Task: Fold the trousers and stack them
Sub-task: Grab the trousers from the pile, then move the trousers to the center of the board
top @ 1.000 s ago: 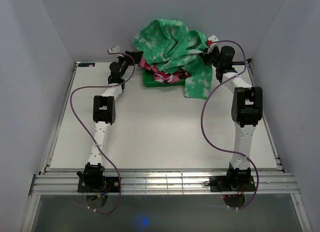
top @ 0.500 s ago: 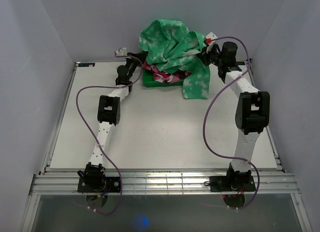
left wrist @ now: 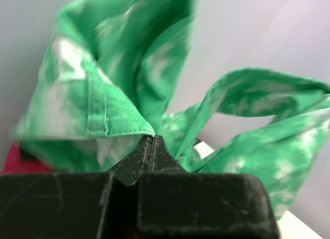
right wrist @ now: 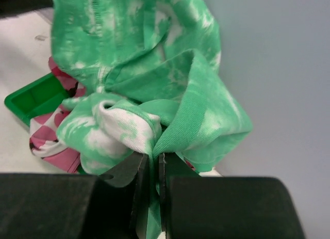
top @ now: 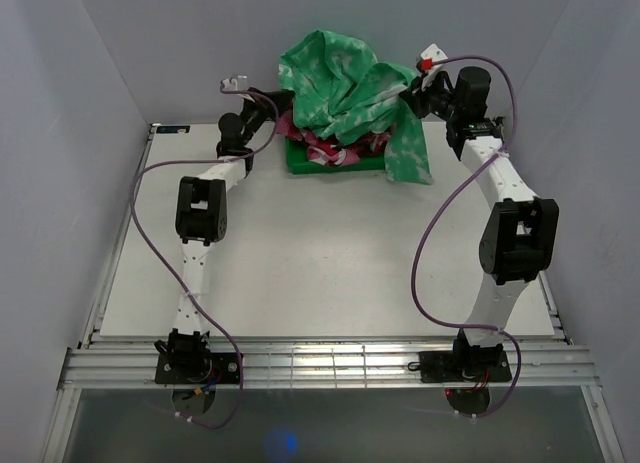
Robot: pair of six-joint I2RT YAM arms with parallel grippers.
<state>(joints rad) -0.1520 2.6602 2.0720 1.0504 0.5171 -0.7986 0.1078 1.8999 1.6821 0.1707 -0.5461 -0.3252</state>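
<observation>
The trousers (top: 345, 83), bright green with white blotches, hang bunched in the air above the table's far edge, between both grippers. My left gripper (top: 283, 98) is shut at their left side; in the left wrist view its tips (left wrist: 149, 138) pinch a stitched hem of the trousers (left wrist: 118, 68). At their right side my right gripper (top: 410, 88) is shut on a gathered fold, and cloth runs down between its jaws (right wrist: 156, 156) below the trousers (right wrist: 154, 58). One leg dangles down to the table on the right.
Under the trousers a green bin (top: 298, 161) holds pink patterned cloth (top: 335, 151), also seen as bin (right wrist: 31, 97) and pink cloth (right wrist: 44, 141). The white table (top: 320, 253) stretches toward me. Grey walls close in behind and at both sides.
My left gripper has shut on the trousers' left edge and risen. The right gripper has lifted, so the cloth hangs higher and the dangling leg has shifted right.
</observation>
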